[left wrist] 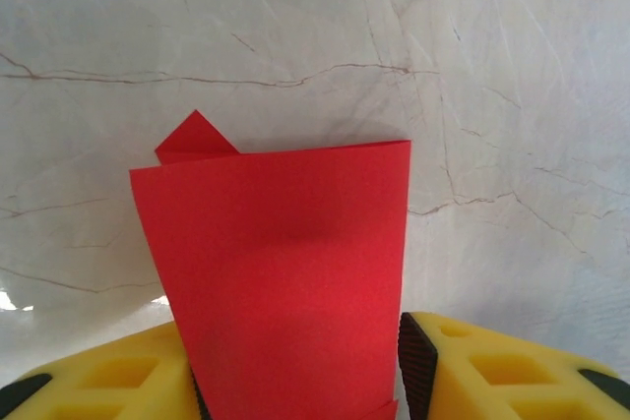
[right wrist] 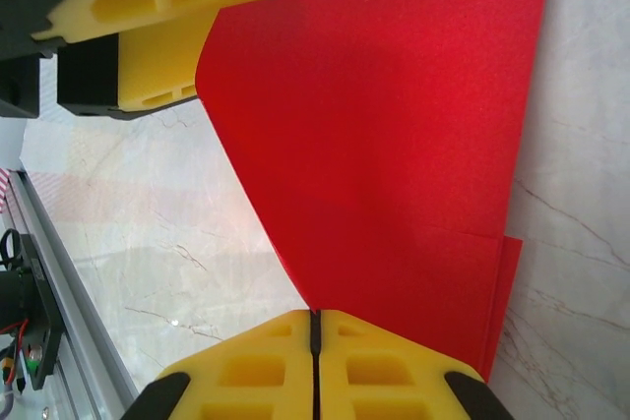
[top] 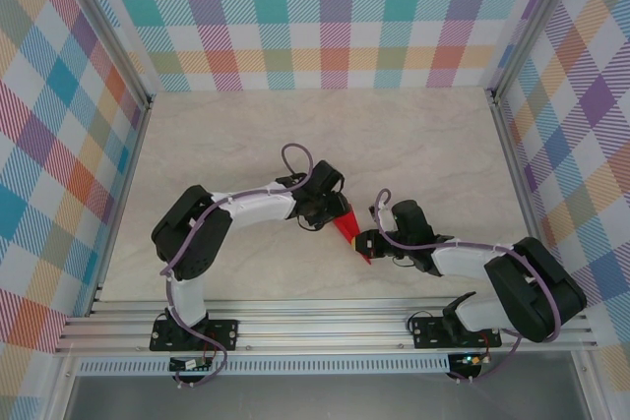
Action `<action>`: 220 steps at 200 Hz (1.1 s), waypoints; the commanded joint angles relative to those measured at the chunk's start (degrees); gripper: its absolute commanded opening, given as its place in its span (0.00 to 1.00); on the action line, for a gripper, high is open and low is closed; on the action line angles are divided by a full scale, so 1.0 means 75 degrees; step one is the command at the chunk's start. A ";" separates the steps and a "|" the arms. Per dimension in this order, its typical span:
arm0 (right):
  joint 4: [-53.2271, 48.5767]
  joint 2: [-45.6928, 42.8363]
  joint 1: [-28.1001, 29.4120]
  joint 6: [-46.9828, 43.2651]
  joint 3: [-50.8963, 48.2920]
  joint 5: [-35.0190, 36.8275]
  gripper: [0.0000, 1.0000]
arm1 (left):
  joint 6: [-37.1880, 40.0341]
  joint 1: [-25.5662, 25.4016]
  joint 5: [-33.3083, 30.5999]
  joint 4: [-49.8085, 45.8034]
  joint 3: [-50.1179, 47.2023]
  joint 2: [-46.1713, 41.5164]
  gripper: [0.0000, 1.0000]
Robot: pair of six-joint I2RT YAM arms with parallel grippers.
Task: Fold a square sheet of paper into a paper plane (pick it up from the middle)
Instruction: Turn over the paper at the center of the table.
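1. The table (top: pixel 246 135), pale and marble-patterned, is being shared by both arms, with the checked walls (top: pixel 335 17) standing round it.
2. The left arm (top: pixel 246 211) is being reached from its base at 7 o'clock, elbow bent, wrist directed toward 3 o'clock at the table's centre.
3. The right arm (top: pixel 472 258) is being folded low from its base at 5 o'clock, wrist directed toward 9 o'clock.
4. The paper plane (top: pixel 346 226), red and tapering, is being kept just off the table's centre, between the two grippers, wide end at 11 o'clock and point at 5 o'clock.
5. The left gripper (top: pixel 330 211) is being held partly apart at the wide end; in the left wrist view the paper plane (left wrist: pixel 285 272) is being flanked by its black pads (left wrist: pixel 417 366). Whether it is being squeezed cannot be told.
6. The right gripper (right wrist: pixel 315 327) is being pressed fully closed, and a long side edge of the paper plane (right wrist: pixel 394 145) is being pinched at the seam of its yellow fingers (right wrist: pixel 384 366).
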 commanded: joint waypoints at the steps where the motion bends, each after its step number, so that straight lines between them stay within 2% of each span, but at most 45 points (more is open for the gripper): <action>1: -0.0093 -0.0211 -0.0007 -0.0343 0.0113 -0.0124 0.08 | 0.0262 0.0085 0.0170 -0.0605 0.0267 0.0235 0.50; 45: -0.0140 -0.0198 -0.0006 -0.0406 0.0159 -0.0086 0.09 | 0.0315 0.0090 0.0228 -0.0635 0.0230 0.0273 0.49; 84: -0.0338 -0.0337 -0.0008 -0.0417 0.0190 0.0000 0.11 | 0.0327 0.0075 0.0332 -0.0637 0.0368 0.0340 0.22; 122: -0.1226 -0.0504 -0.0009 -0.0560 0.0470 0.0159 0.23 | 0.0270 0.0081 0.0181 -0.0659 0.0227 0.0183 0.00; 167: -0.1976 -0.0811 0.0089 -0.0723 0.0625 0.0491 0.38 | 0.0221 0.0080 0.0231 -0.0716 0.0224 0.0184 0.00; 185: -0.2507 -0.0993 0.0331 -0.0941 0.0826 0.1019 0.44 | 0.0198 0.0082 0.0208 -0.0730 0.0229 0.0160 0.00; 220: -0.3394 -0.1354 0.0999 -0.1408 0.1243 0.2258 0.48 | 0.0204 0.0084 0.0229 -0.0851 0.0342 0.0208 0.00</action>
